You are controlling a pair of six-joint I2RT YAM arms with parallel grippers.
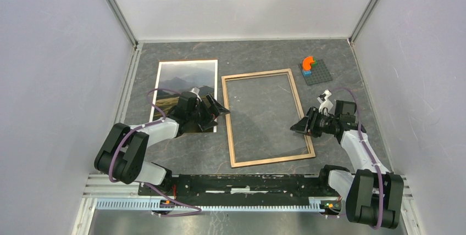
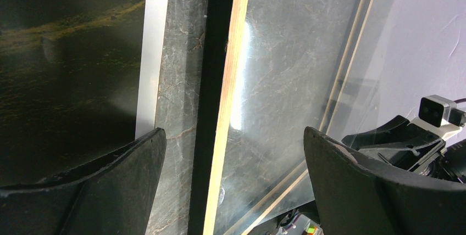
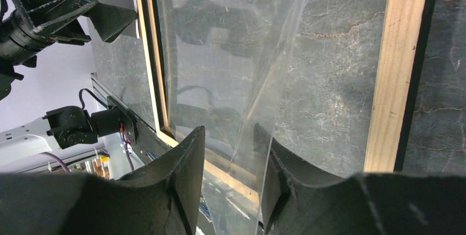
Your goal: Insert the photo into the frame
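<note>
The photo (image 1: 184,84) lies flat on the worktop (image 1: 264,54), at 9 o'clock of the frame (image 1: 272,160). The left fingers (image 2: 110,185) gape wide and straddle the frame's left rail, with the photo's white border just at 9 o'clock of it. The right fingers (image 3: 181,185) stand narrowly apart around the edge of a clear pane (image 3: 264,81); whether they pinch it cannot be told.

No text, label, brand, number or sign can be read in any of the three views.
</note>
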